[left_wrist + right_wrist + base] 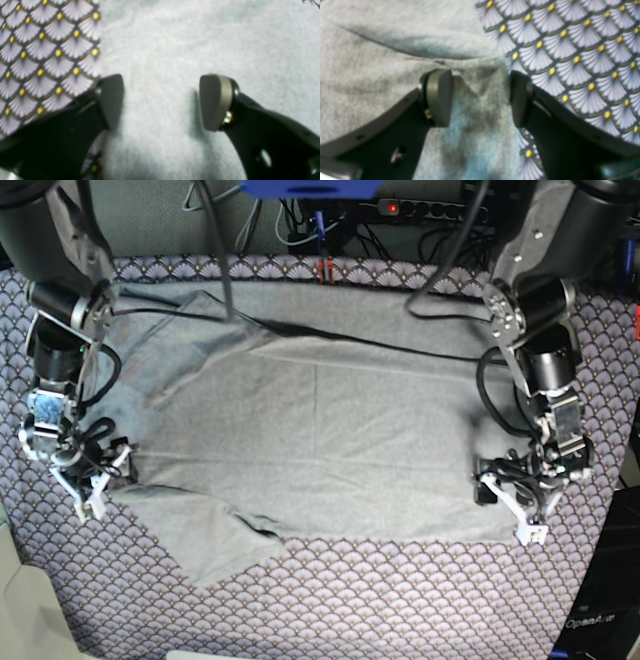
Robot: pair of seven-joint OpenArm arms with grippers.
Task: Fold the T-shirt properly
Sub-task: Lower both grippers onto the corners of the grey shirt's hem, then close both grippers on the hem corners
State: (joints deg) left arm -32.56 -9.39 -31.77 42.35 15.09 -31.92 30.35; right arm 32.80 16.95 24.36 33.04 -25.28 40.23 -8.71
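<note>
Lying flat on tablecloth (pixel 400 600), T-shirt (pixel 320 440); black cable (pixel 380 340) seemingly across it; both jaws wide.

In the base view, small pale lettering reading "OpenArm" stands on a dark part (pixel 600 622) at the bottom right corner of the picture; the letters are tiny and the last ones are hard to make out. Both wrist views are blurred and show no writing, label, number or sign that can be read.
</note>
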